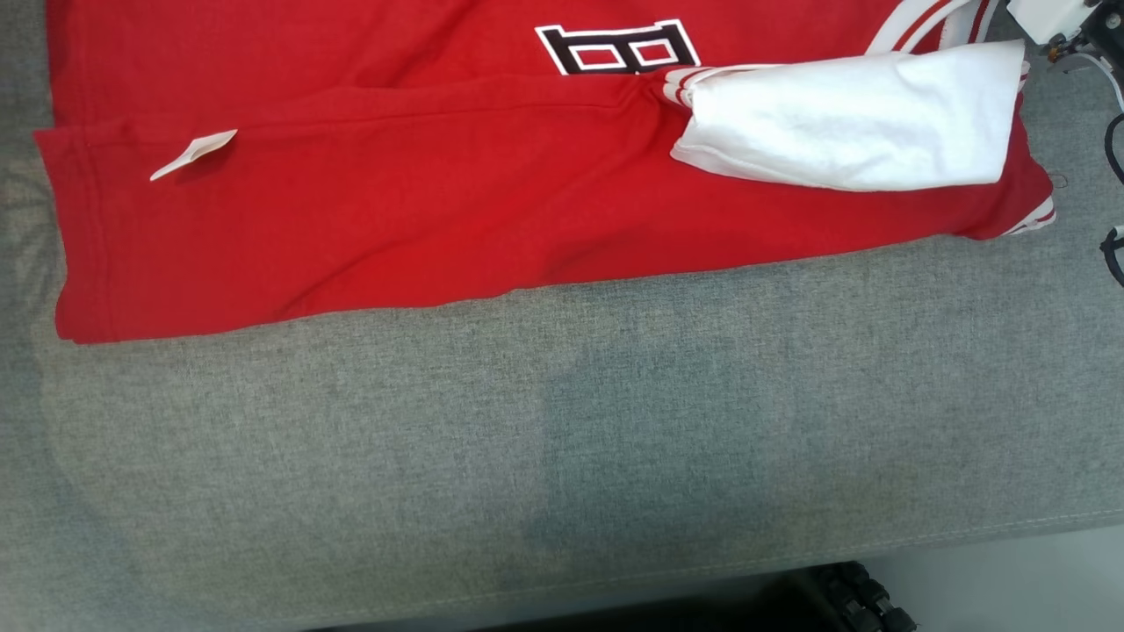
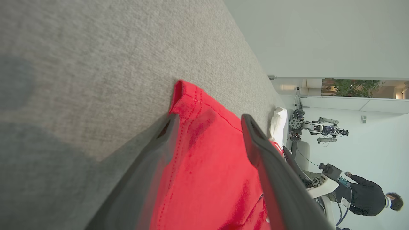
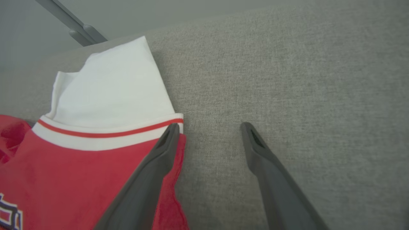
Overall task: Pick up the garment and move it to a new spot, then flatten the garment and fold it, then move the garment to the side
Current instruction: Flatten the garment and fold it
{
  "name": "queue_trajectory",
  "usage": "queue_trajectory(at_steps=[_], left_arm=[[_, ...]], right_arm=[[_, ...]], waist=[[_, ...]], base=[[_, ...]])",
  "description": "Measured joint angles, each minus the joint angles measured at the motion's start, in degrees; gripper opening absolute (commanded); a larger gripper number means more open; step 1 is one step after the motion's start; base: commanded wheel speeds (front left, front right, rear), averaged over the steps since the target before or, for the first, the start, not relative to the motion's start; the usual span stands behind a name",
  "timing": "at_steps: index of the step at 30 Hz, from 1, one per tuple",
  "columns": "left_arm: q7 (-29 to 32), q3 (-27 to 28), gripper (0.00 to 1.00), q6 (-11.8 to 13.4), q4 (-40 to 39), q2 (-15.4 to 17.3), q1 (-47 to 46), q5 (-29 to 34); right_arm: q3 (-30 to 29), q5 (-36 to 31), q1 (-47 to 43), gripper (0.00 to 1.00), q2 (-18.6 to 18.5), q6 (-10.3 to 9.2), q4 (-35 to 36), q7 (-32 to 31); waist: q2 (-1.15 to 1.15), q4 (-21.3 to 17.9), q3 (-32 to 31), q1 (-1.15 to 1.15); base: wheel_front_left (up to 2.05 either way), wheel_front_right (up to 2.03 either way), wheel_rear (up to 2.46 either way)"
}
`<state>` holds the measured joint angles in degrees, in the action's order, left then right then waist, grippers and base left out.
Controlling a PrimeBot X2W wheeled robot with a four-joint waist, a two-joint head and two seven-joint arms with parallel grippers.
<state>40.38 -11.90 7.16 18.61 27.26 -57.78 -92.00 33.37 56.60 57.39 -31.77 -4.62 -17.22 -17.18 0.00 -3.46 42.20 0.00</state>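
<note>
The red knit jersey with white sleeves and a letter patch (image 1: 439,202) lies flat on the far part of the grey cloth-covered desk (image 1: 562,439), its long axis left to right in the head view, stitched hem (image 2: 182,92) to the robot's left, folded white sleeve (image 1: 852,123) to its right. Both claws gape wide, holding nothing: the left claw (image 2: 209,123) straddles the hem corner, the right claw (image 3: 209,127) is beside the striped band (image 3: 105,135). Each should probably take its corner deep, then lift together
</note>
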Motion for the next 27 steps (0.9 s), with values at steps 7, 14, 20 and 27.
queue_trajectory(at_steps=[7,14,20,27], left_arm=[[1.0,-1.7,1.0,0.0,1.0,1.4,-2.4,1.7],[2.0,-2.7,1.0,-0.1,2.2,3.3,-3.6,3.8],[3.0,-3.0,1.0,-0.1,3.3,3.9,-4.5,3.9],[4.0,-3.7,1.0,-0.1,3.4,3.6,-5.7,3.9]], right_arm=[[-0.4,0.0,0.2,1.0,0.0,0.55,-0.8,0.7],[-0.7,0.0,0.8,1.0,-0.2,0.59,-1.7,1.1],[-0.8,0.0,0.9,1.0,-0.2,1.1,-2.3,1.6],[-0.8,0.0,1.5,1.0,0.3,1.65,-2.9,1.7]], waist=[[0.0,-0.7,1.1,0.0],[0.0,-0.5,1.4,0.0],[0.0,-0.2,1.6,0.0],[0.0,-0.6,1.9,0.0]], base=[[0.0,0.0,0.0],[0.0,0.0,0.0],[0.0,0.0,0.0],[0.0,0.0,0.0]])
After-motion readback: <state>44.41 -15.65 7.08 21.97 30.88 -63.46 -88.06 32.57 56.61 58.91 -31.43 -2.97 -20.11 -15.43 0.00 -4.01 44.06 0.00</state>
